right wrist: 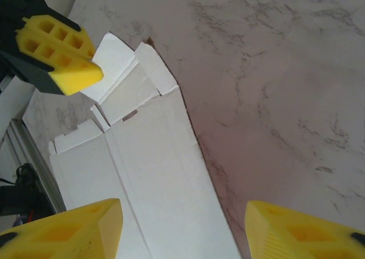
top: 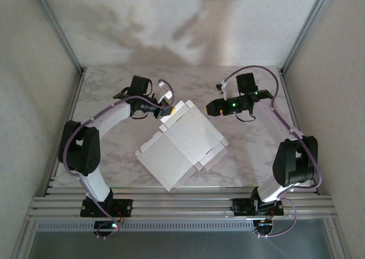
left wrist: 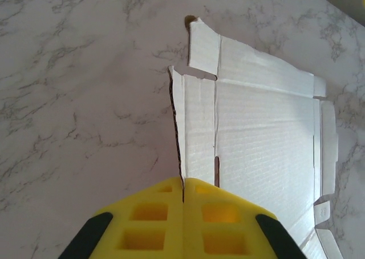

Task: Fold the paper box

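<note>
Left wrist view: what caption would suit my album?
Left hand pinching the edge of the white box on a marble table.

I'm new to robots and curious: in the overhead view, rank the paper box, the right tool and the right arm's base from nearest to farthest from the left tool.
From the left tool:
1. paper box, in the middle, its edge pinched by that tool.
2. right tool, to the right, open.
3. right arm's base, near edge, right side.
</note>
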You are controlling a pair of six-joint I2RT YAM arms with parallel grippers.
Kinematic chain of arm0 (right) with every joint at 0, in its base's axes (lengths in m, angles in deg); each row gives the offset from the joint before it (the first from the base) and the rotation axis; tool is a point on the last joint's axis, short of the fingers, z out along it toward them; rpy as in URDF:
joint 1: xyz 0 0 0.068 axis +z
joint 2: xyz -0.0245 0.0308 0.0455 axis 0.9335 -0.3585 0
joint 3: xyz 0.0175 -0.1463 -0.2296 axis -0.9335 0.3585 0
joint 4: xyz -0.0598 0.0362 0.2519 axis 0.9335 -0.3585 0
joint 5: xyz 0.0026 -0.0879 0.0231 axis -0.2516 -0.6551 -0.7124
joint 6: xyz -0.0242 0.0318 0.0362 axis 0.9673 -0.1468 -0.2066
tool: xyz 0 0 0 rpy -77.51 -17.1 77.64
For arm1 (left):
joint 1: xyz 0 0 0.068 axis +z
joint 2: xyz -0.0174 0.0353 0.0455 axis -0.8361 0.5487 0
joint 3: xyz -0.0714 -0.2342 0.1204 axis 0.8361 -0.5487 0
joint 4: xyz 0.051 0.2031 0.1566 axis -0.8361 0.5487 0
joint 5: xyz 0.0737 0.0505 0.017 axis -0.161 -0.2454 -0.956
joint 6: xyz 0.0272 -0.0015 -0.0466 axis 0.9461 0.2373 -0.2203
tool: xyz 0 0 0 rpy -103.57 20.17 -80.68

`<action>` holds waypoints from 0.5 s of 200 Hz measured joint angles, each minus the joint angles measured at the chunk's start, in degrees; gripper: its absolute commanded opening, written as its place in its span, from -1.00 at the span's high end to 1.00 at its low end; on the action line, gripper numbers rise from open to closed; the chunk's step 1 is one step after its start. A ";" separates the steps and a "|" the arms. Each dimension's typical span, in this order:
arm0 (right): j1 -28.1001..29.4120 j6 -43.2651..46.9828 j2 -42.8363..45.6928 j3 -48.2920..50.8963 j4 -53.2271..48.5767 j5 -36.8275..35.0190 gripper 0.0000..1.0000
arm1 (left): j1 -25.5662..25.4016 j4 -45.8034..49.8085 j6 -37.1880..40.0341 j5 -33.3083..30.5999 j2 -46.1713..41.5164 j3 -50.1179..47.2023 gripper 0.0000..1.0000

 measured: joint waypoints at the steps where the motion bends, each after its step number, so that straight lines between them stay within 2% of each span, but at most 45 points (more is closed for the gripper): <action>1: 0.00 0.04 -0.11 0.00 0.00 0.20 -0.17 | 0.00 0.00 0.00 0.00 0.00 0.00 0.98; 43: 0.04 -0.22 -1.97 0.20 1.75 3.32 -0.18 | 0.00 0.02 0.13 1.05 -0.11 0.00 0.98; 100: 1.66 -0.44 -4.35 0.31 2.97 3.65 -0.18 | 0.00 0.07 0.11 1.70 -0.98 0.00 0.98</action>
